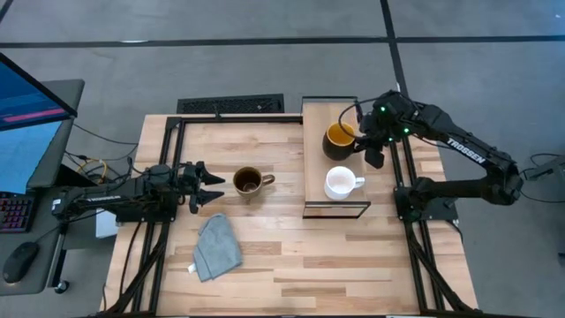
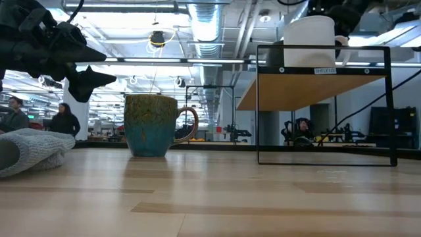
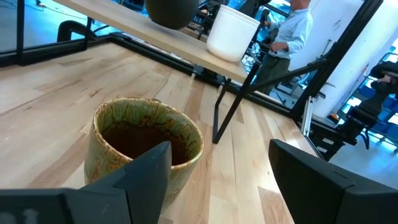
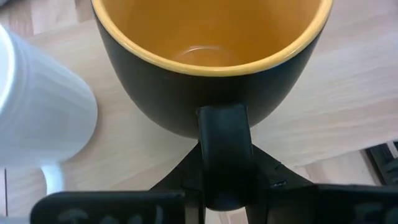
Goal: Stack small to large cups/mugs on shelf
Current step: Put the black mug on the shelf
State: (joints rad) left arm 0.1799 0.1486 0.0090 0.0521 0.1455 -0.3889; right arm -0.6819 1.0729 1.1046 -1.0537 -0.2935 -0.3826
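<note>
The dark mug with a yellow-orange inside [image 1: 340,137] is held just above the far part of the light-wood shelf [image 1: 316,168]. My right gripper [image 1: 362,143] is shut on its handle. The small white mug [image 1: 339,183] stands upright on the shelf's near part, its handle toward the table's right; it also shows in the right wrist view [image 4: 37,118]. The olive-brown mug [image 1: 247,181] stands upright on the tabletop left of the shelf. My left gripper [image 1: 214,185] is open, just left of this mug and a little above the table [image 2: 99,74], touching nothing. My right gripper pinches the dark mug's handle [image 4: 224,134] between its two fingers, one on each side. The fingers come from the table's right, slanting down. The mug is tilted a little with its base just above the shelf [image 4: 348,106].
A crumpled grey cloth [image 1: 216,247] lies on the tabletop near the front left. A dark grille-like piece [image 1: 231,106] lies at the table's far edge. The shelf's dark frame [image 2: 391,105] stands on the table. People show in the room behind.
</note>
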